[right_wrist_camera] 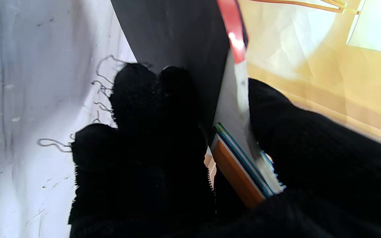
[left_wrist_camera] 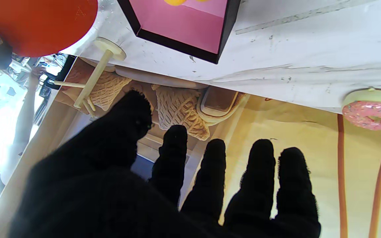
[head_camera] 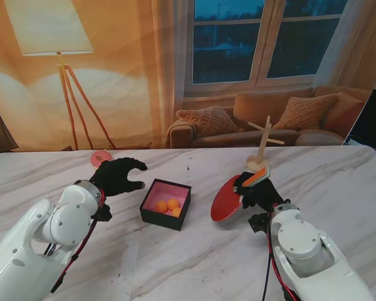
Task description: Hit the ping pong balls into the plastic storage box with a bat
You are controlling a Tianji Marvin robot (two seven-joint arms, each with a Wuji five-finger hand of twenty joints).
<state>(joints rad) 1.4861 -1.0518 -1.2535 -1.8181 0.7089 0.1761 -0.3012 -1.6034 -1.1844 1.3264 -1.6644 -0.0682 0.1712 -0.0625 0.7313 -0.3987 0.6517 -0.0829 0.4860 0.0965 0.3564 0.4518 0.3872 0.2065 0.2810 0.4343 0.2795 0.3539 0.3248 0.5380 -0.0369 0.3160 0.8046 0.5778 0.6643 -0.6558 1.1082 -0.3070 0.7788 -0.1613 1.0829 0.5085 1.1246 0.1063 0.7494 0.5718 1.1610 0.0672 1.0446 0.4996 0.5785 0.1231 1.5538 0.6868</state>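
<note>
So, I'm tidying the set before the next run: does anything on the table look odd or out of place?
Nothing looks spilled or damaged. The balls sit inside the storage box, and the right hand holds the bat. The box lies slightly askew. The pink donut and wooden stand seem unrelated.

Pink donut (head_camera: pixel 100 158), wooden peg stand (head_camera: pixel 261 150)

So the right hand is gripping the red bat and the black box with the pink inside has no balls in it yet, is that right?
Not quite. The right hand does grip the red bat, but the black box with the pink inside is not empty: the stand view shows three orange ping pong balls lying in it.
</note>
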